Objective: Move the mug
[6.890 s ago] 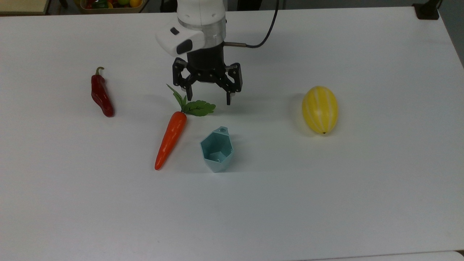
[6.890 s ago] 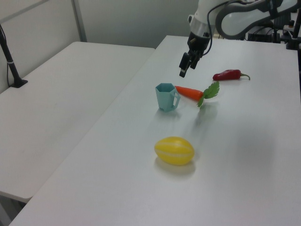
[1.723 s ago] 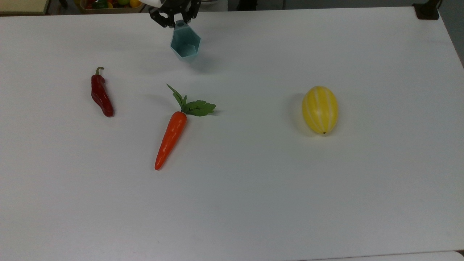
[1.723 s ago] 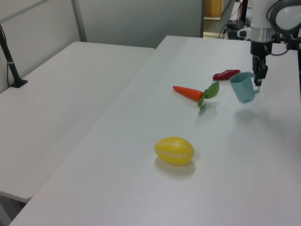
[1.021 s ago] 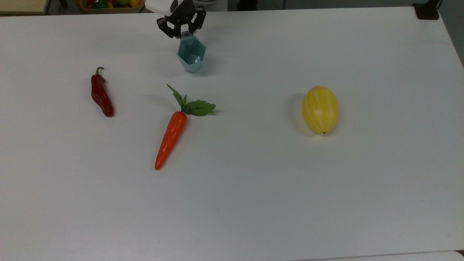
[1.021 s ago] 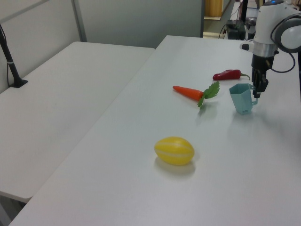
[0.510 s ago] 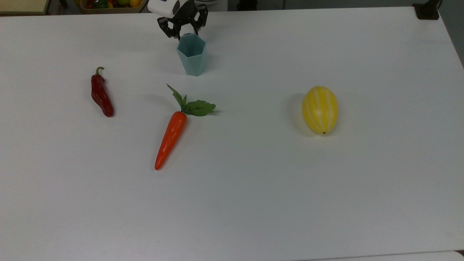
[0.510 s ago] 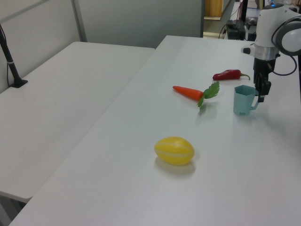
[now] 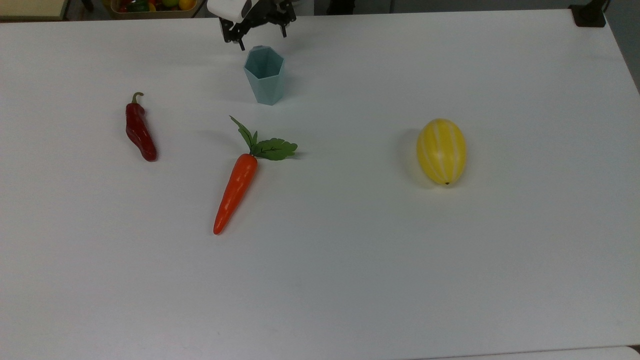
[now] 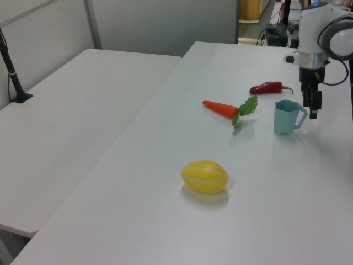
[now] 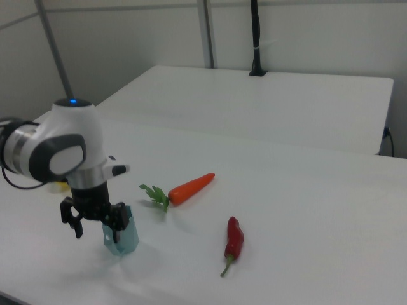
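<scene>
While the mug stands upright on the white counter, the tool hangs just behind it in the top view, its two black fingers spread apart with nothing between them — it is open and not touching the cup. From the left view the mug shows its faceted teal sides and a handle pointing toward the left view's right, and the tool hovers just beside that handle, slightly above the counter. Seen in the right view, the mug sits partly behind the tool, whose fingers hang down, one in front of the cup and the other left of it; whether they brush it there I cannot tell. An orange carrot with green leaves lies near the mug, toward the top view's bottom, tip pointing away from the cup. A dark red chili pepper lies well apart on the top view's left, and a yellow striped melon rests well apart on the top view's right. A second white counter stands beside the first, on the left view's left, with a black pole rising from its far edge.
</scene>
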Action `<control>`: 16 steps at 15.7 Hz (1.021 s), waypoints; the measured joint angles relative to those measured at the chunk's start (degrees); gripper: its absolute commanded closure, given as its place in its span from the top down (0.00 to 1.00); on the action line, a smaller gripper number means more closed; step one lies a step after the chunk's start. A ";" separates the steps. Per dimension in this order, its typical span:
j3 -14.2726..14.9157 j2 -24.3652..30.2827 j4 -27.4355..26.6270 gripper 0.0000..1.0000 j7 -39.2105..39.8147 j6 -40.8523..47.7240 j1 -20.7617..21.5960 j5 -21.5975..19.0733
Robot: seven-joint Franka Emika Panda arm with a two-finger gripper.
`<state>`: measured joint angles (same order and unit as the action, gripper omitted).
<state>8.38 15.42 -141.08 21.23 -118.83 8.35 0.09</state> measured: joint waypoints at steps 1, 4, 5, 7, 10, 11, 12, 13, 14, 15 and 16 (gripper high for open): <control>-0.62 0.21 1.95 1.00 -1.74 2.85 0.01 0.00; -1.51 0.81 9.52 1.00 -5.44 11.94 0.03 0.00; -1.50 0.95 12.01 1.00 -6.18 14.41 0.03 0.00; -1.50 1.10 16.98 1.00 -8.48 18.31 0.01 0.00; -1.50 1.09 23.98 1.00 -14.25 21.38 -0.03 -0.01; -1.50 0.95 26.17 1.00 -16.62 21.87 -0.05 -0.02; -1.50 0.60 28.51 1.00 -19.37 22.26 -0.12 -0.02; -1.50 -0.08 30.72 1.00 -22.31 22.61 -0.26 -0.02; -1.50 -1.09 32.75 1.00 -24.85 23.00 -0.41 -0.02; -1.50 -2.45 34.55 1.00 -26.81 23.30 -0.55 -0.02; -1.59 -3.95 36.08 1.00 -27.87 23.40 -0.74 -0.02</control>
<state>6.79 11.46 -105.00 -6.64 -95.44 7.60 0.07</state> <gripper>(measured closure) 0.000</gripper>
